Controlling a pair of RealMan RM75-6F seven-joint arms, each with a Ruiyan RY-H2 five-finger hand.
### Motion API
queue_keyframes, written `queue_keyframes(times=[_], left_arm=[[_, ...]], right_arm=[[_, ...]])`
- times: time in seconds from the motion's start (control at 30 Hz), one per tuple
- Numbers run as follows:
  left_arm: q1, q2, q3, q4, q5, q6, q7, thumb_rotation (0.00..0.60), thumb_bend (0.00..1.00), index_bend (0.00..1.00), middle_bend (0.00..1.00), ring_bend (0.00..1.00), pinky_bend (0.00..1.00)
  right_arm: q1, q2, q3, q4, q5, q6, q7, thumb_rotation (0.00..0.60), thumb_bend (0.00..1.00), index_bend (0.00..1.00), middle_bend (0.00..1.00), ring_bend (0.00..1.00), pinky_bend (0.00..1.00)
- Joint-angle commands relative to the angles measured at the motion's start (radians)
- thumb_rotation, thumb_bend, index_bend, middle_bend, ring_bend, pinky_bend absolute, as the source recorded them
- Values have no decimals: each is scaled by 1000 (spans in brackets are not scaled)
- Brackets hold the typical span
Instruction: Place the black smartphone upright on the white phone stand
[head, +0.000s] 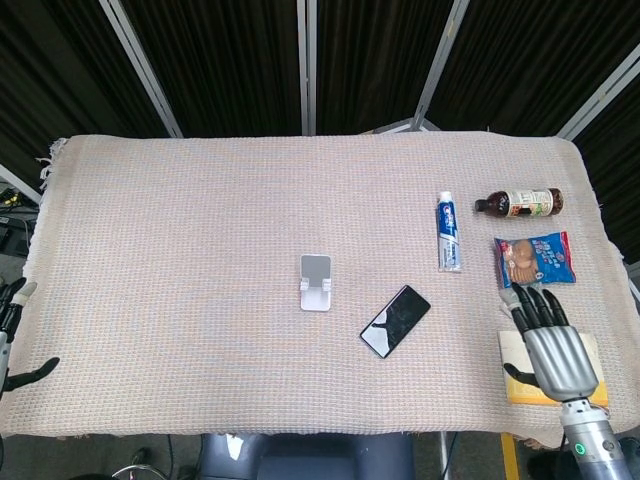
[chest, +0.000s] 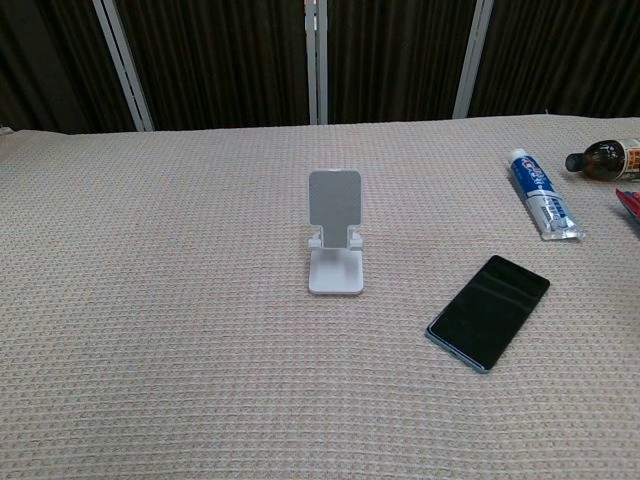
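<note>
At the table's far left edge, the left hand is only partly in view, open and holding nothing. The white phone stand sits upright near the table's centre, empty. At its 4 o'clock, near but apart, the black smartphone lies flat, screen up. Further right, the right hand hovers with fingers spread, holding nothing, above a yellow notepad. The task looks to be at the reach stage; next, that hand likely must travel toward 9 o'clock to grip the phone's edges.
</note>
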Motion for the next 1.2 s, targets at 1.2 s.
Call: queue_keyframes(times=[1.2], left_arm=[[-47, -78, -50, 36, -158, -77, 131, 600, 0, 0, 0, 0, 0]], right_arm=[[578, -435, -110, 747, -393, -385, 343, 600, 0, 200, 232, 179, 213]])
